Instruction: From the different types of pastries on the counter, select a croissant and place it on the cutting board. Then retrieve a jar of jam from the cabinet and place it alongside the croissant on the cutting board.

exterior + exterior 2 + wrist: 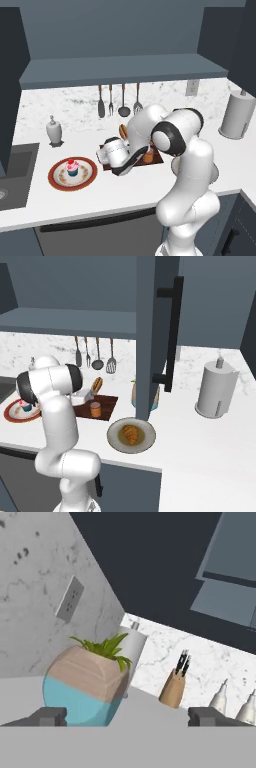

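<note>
The pincer (127, 716) stood with its two dark tips spread wide and nothing between them, hovering low over the cutting board (105, 402), so it appeared to have let go of its load. Just beside it the jar of jam (95, 409) sat upright on the dark board, orange with a darker lid, apart from the tips. At the board's far edge lay a tan, oblong bread roll; the croissant, a golden pastry (130, 434), rested on a light grey plate (116, 442) nearer the front. With jar and bread roll side by side on the board but the croissant still on the plate, the task looked not yet complete. Along the pincer's line of sight were a plant pot (86, 687) in blue and tan, a paper towel roll (134, 647) and a knife block (173, 688). Farther out, the white speckled surface (120, 192) carried a pink-topped cupcake (73, 167) on a red-rimmed plate (88, 179) and a white dispenser (54, 131). Utensils (119, 100) hung on the backsplash under the cabinet (120, 70), whose door (155, 331) stood open.
</note>
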Robot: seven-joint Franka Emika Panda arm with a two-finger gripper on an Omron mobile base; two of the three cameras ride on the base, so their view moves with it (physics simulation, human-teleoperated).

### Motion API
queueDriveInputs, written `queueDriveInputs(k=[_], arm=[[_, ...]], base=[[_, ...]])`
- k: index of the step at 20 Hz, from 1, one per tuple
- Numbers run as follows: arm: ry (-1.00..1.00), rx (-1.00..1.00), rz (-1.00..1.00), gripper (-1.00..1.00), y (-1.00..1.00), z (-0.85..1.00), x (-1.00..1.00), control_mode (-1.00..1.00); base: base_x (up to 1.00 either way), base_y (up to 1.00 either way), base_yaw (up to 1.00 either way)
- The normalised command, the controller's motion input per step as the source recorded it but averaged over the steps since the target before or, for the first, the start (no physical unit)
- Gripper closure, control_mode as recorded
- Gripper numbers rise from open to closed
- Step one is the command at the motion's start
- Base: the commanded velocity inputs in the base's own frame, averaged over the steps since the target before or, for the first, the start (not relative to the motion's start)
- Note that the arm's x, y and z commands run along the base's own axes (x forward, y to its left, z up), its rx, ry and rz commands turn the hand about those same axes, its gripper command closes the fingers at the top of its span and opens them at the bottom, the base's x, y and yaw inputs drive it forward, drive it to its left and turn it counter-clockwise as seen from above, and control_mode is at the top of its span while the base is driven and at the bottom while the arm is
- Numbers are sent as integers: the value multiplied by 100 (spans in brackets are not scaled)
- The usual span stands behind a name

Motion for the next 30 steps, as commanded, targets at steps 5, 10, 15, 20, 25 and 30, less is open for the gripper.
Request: queueDriveInputs(k=[5, 10, 15, 20, 25, 30], arm=[[-30, -2, 0, -100, 0, -27, 0, -100], [-38, -1, 0, -100, 0, 7, 0, -100], [-31, 0, -4, -100, -1, 54, -35, -100], [-14, 1, -9, -100, -27, 52, -90, -100], [-1, 8, -5, -100, -53, 43, -84, -100], [13, 16, 2, -100, -85, 46, -83, -100]], base=[[0, 0, 0], [0, 0, 0], [0, 0, 0], [0, 0, 0], [0, 0, 0], [0, 0, 0]])
